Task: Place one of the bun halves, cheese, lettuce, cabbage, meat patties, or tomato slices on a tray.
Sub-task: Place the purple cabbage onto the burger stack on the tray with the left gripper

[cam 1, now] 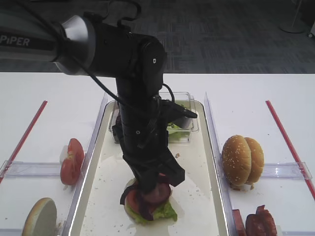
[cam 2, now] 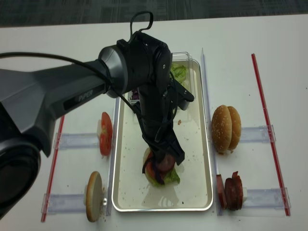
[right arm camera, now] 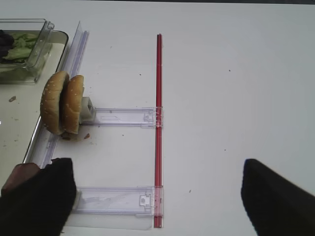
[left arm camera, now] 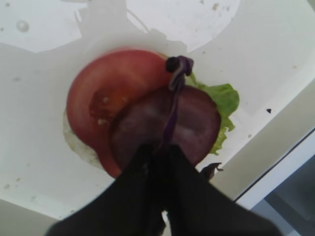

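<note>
"piper" lettering on arm above tray

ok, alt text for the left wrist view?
The left end effector, shut on a strand of purple cabbage, hangs over a stack on the pale tray: a meat patty overlapping a tomato slice, with lettuce at the right.

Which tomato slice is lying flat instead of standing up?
The tomato slice on the tray, in the burger stack under the left gripper. The other tomato slices stand on edge in a holder left of the tray.
</note>
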Robot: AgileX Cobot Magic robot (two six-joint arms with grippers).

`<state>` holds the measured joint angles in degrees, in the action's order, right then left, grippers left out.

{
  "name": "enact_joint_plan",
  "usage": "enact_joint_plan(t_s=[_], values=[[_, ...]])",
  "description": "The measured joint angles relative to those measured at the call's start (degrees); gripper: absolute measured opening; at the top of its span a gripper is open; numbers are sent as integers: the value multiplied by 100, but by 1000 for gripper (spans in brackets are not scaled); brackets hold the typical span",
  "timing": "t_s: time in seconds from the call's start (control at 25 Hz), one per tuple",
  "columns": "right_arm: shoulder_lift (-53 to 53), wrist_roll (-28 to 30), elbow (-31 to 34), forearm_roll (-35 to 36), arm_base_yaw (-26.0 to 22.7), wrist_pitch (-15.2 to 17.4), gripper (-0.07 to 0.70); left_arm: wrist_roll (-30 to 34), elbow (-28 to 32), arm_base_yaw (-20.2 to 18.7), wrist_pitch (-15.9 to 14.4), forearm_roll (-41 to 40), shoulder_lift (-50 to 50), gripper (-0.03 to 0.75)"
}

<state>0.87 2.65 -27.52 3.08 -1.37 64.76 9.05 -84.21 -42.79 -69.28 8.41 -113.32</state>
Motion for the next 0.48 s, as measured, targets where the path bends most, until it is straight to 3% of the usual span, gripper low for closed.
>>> enact_joint_plan(t_s=[0.48], values=[[0, 0, 0, -5, 0, 0, 691, 47, 0, 0, 0, 130, 0, 32]])
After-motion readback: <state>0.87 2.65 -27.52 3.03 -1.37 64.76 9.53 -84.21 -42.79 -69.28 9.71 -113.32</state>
